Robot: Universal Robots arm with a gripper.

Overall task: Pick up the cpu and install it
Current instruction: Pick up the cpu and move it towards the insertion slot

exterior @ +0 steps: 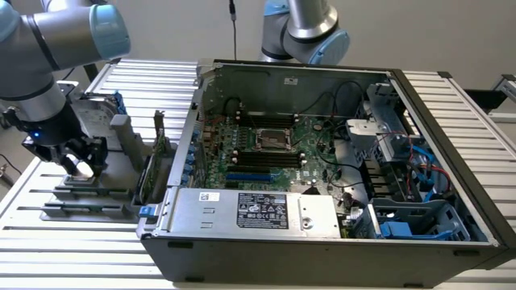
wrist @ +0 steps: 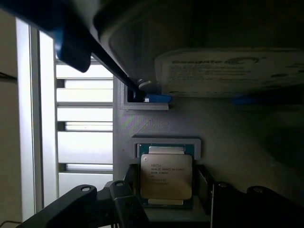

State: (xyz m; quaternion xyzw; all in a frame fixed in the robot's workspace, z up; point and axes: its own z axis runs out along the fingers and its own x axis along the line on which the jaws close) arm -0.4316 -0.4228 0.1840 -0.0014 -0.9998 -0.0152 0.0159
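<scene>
The cpu, a small square chip with a silver-grey top, lies flat in a recess of the grey holder. In the exterior view the cpu sits on that holder at the view's left, outside the computer case. My gripper hangs directly over it and is open. In the wrist view the gripper has one black finger on each side of the chip, close to its edges. Inside the case, the black square socket sits in the middle of the green motherboard.
The open computer case takes up the middle and the exterior view's right, with a power supply along its near wall. A hard drive with a blue bracket stands on the holder just beyond the cpu. Upright cards stand between holder and case.
</scene>
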